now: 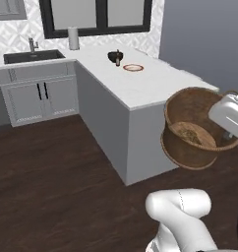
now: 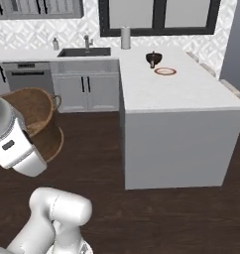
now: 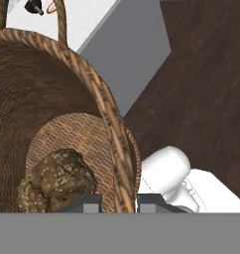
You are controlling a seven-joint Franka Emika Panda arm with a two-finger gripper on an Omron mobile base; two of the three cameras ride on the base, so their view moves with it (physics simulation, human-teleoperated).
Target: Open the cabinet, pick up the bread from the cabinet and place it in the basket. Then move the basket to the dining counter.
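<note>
Basket (image 1: 197, 129) hangs in the air in the left base view, off the near end of the dining counter (image 1: 140, 86), well above the dark wood floor (image 1: 57, 182). It tilts toward the camera, and the bread (image 1: 191, 134) lies on its bottom. The white arm covers the basket's right rim. A dark bowl (image 1: 114, 56) and a small plate (image 1: 133, 68) sit far back on the surface.

From the right base view, the basket (image 2: 35, 119) hangs at the left, partly behind the white arm, well apart from the dining counter (image 2: 191, 99).

Through the hand view, the tool (image 3: 118, 203) pinches the basket's rim: one dark fingertip sits inside the woven wall and the other outside it. The bread (image 3: 57, 178) rests in the basket (image 3: 52, 94), against the lower wall just beside the inner fingertip. A corner of the surface (image 3: 87, 20) shows beyond the rim.
</note>
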